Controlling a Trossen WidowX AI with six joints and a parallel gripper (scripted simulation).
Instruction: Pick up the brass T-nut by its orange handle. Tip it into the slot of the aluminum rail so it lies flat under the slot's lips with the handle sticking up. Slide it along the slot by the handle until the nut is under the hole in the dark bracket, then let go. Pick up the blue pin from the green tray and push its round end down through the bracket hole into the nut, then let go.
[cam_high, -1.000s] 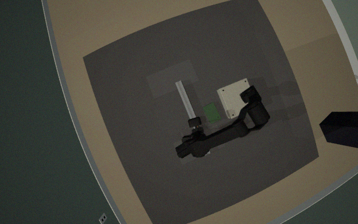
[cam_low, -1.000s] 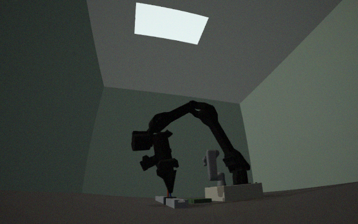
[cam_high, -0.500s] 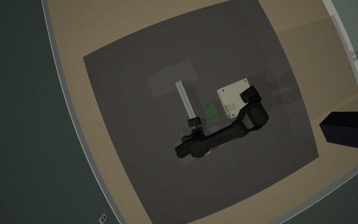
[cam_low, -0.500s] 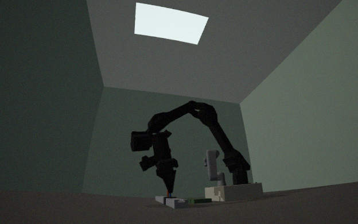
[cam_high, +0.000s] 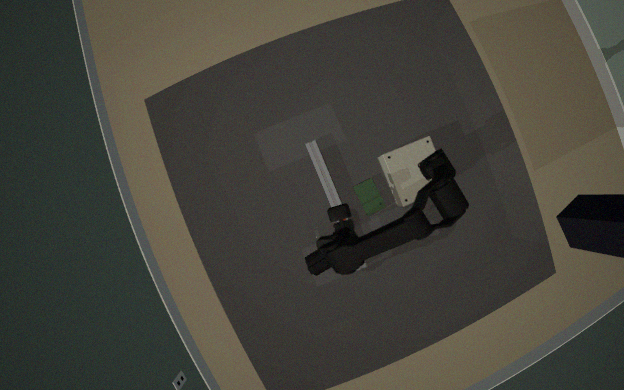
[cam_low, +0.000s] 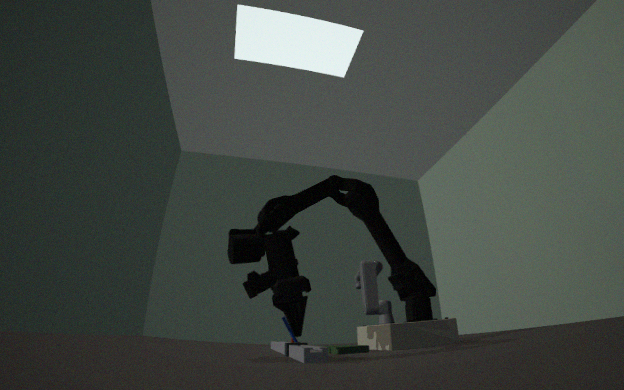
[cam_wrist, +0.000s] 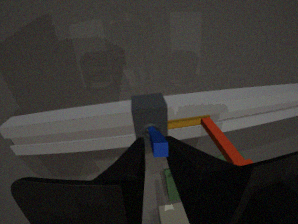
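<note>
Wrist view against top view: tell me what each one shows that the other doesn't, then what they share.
Only the wrist view shows the blue pin, leaning at the dark bracket, and the brass T-nut beside that bracket.

Only the top view shows the arm's long links and the small slotted plate at the lower left.

Both show the aluminum rail, the green tray and the cream base block.
</note>
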